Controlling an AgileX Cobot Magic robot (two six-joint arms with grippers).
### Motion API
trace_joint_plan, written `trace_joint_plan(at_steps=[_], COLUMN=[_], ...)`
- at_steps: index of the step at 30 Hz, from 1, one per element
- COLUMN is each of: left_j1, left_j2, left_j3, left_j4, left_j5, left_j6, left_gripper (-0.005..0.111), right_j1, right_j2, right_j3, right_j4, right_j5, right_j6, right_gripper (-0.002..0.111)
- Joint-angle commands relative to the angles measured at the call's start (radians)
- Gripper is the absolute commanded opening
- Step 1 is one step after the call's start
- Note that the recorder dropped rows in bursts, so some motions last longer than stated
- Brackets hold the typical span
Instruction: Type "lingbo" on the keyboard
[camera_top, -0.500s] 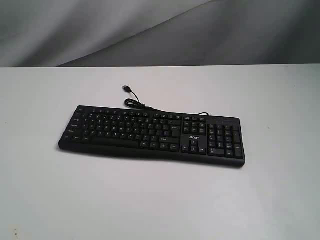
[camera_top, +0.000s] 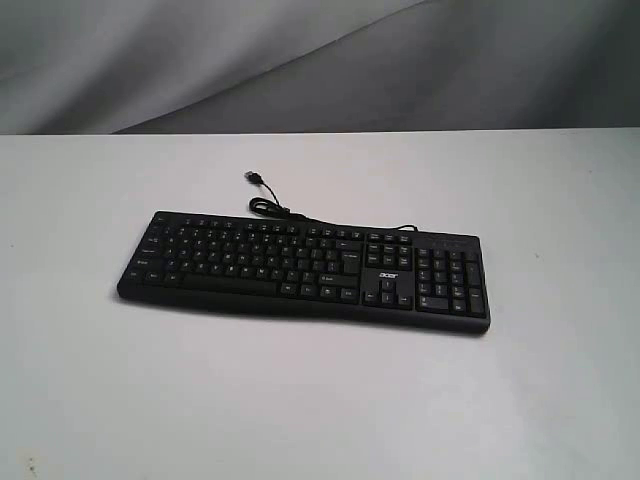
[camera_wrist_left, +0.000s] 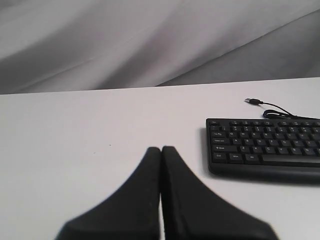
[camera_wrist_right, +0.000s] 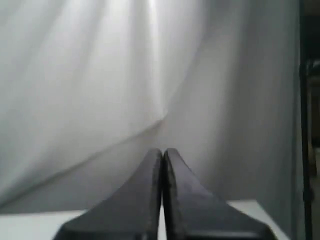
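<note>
The black keyboard (camera_top: 305, 268) lies across the middle of the white table (camera_top: 320, 400), number pad to the right, its thin cable and USB plug (camera_top: 253, 178) curling behind it. In the left wrist view its left end (camera_wrist_left: 265, 147) shows, some way from my left gripper (camera_wrist_left: 161, 149), whose black fingers are pressed together, shut with nothing between them. My right gripper (camera_wrist_right: 163, 151) is also shut and empty, pointing at the grey backdrop; no keyboard shows in that view. Neither arm appears in the exterior view.
A grey draped cloth (camera_top: 320, 60) hangs behind the table's far edge. A dark vertical frame (camera_wrist_right: 306, 125) stands at the side of the right wrist view.
</note>
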Motion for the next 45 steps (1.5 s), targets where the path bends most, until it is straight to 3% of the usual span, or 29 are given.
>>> trace_joint_plan(at_steps=[1, 4, 7, 9, 13, 19, 29, 33, 36, 41, 45], left_j1=[0.001, 0.001, 0.001, 0.001, 0.001, 0.001, 0.001, 0.001, 0.001, 0.001, 0.001], left_j2=[-0.004, -0.004, -0.004, -0.004, -0.004, -0.004, -0.004, -0.004, -0.004, -0.004, -0.004], left_j3=[0.005, 0.005, 0.005, 0.005, 0.005, 0.005, 0.005, 0.005, 0.005, 0.005, 0.005], left_j4=[-0.004, -0.004, -0.004, -0.004, -0.004, -0.004, -0.004, -0.004, -0.004, -0.004, -0.004], left_j5=[-0.007, -0.007, -0.007, -0.007, -0.007, -0.007, -0.007, -0.007, -0.007, -0.007, -0.007], left_j6=[-0.002, -0.002, -0.002, -0.002, -0.002, -0.002, -0.002, -0.002, -0.002, -0.002, -0.002], left_gripper=[0.001, 0.001, 0.001, 0.001, 0.001, 0.001, 0.001, 0.001, 0.001, 0.001, 0.001], right_j1=[-0.009, -0.009, -0.009, -0.009, -0.009, -0.009, -0.006, 0.002, 0.063, 0.217, 0.357], right_j2=[-0.005, -0.005, -0.005, -0.005, 0.085, 0.566, 1.283, 1.494, 1.661, 1.838, 1.938], right_j3=[0.002, 0.002, 0.002, 0.002, -0.142, -0.459, -0.939, -1.128, -1.248, -1.312, -1.355], right_j4=[0.009, 0.009, -0.006, -0.024, -0.046, -0.046, -0.203, -0.203, -0.203, -0.158, 0.141], right_j5=[-0.191, -0.298, -0.448, -0.518, -0.318, 0.061, 0.303, 0.498, 0.666, 0.68, 0.711], right_j6=[0.004, 0.008, 0.329, 0.37, 0.369, 0.206, -0.047, -0.115, -0.196, -0.409, -0.717], right_gripper=[0.0, 0.0, 0.0, 0.0, 0.0, 0.0, 0.0, 0.0, 0.0, 0.0, 0.0])
